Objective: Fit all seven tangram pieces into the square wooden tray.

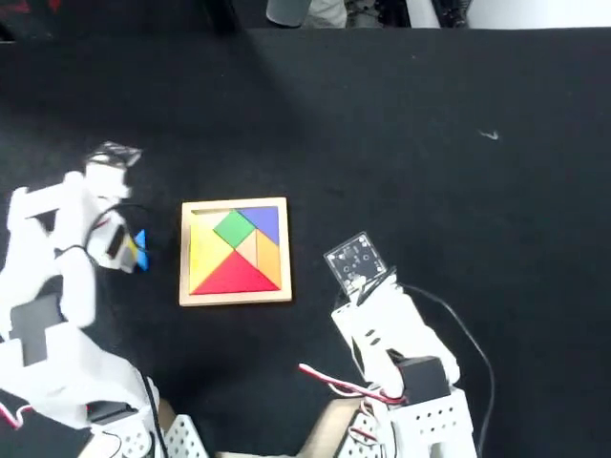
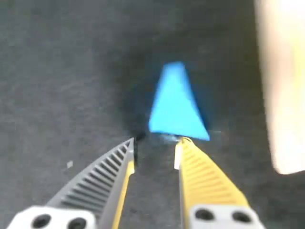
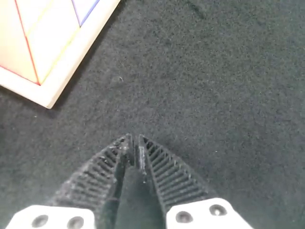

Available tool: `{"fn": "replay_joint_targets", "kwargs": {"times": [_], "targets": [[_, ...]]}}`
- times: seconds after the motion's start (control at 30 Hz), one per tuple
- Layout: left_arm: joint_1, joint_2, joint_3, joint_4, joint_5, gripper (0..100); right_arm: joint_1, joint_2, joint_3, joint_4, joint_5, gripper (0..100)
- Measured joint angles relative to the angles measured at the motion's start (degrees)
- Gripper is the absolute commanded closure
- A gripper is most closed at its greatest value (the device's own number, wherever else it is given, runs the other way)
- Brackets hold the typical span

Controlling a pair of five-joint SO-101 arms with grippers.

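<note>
The square wooden tray (image 1: 235,298) lies mid-table, holding yellow, green, blue-violet, orange, red and tan pieces. A small blue triangle (image 1: 141,250) lies on the black cloth just left of the tray. In the left wrist view the blue triangle (image 2: 175,102) sits just beyond my left gripper (image 2: 156,143), which is open with nothing between its fingers. The tray's pale edge (image 2: 281,86) runs beside the triangle. My right gripper (image 3: 133,141) is shut and empty, low over bare cloth near the tray's corner (image 3: 62,81).
The right arm (image 1: 391,353) stands below and right of the tray, and the left arm (image 1: 57,277) along the left edge. Black cloth (image 1: 430,143) covers the table, with wide room behind and to the right.
</note>
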State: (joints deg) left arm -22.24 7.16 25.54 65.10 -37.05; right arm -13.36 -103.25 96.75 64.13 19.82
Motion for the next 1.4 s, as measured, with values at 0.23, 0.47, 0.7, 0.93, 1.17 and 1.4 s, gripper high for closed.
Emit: {"fn": "replay_joint_targets", "kwargs": {"times": [0.23, 0.47, 0.7, 0.93, 1.17, 1.4], "targets": [[7.47, -8.70, 5.63, -4.31, 4.66, 85, 0.00, 0.00, 0.00, 0.35, 0.00, 97.7], [7.74, -16.79, 5.63, -6.51, 4.04, 85, 0.00, 0.00, 0.00, 1.58, 0.09, 97.7], [7.21, -17.05, 5.63, -11.43, -8.88, 73, 0.00, 0.00, 0.00, 1.58, 0.09, 97.7], [4.57, -11.43, 10.11, -30.86, -5.01, 73, 0.00, 0.00, 0.00, 1.58, 0.09, 97.7], [-0.62, -2.20, 10.37, -35.60, -10.90, 73, 0.00, 0.00, 0.00, 1.58, 0.09, 97.7], [-3.34, -5.89, 11.43, -24.00, -21.54, 73, 0.00, 0.00, 0.00, 1.58, 0.09, 97.7]]}}
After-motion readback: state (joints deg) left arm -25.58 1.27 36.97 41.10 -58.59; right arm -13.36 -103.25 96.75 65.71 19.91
